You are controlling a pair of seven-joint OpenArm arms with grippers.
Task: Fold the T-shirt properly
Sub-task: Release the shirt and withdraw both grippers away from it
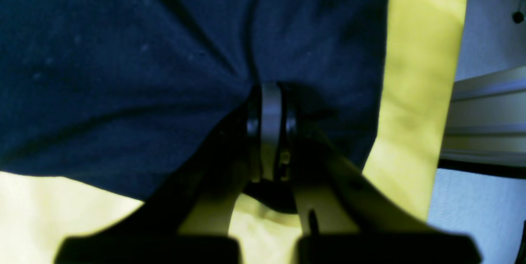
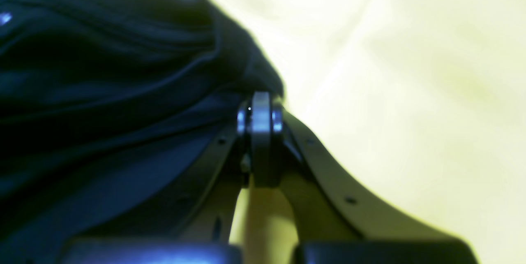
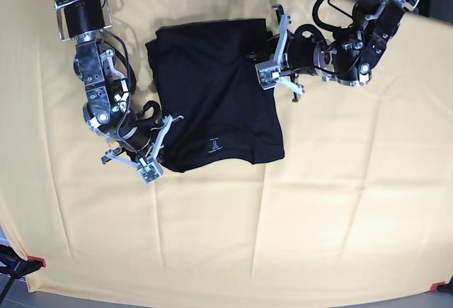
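Claw on the left arm narrow, pinching black cloth a little in from the far-right corner; creases run in to its tips. Claw on the right arm narrow too, with the near-left corner of the T-shirt between its tips.

T-shirt lies on the yellow table cloth, left of centre and towards the far side in the base view. Already a rough block, slightly longer near to far than across; small pale label mark by the near edge.

Key relation — the two grips sit roughly diagonal across the block. Most of the cloth lies left and near of the left arm's claw; from the right arm's claw it runs right and far. Right arm is the closer one to the near edge and label, left arm to the far-right corner.

Judgement: partway through the folding. If the near edge goes over next, the right arm is well placed for its left end — the near-right corner has no grip and could trail or skew.
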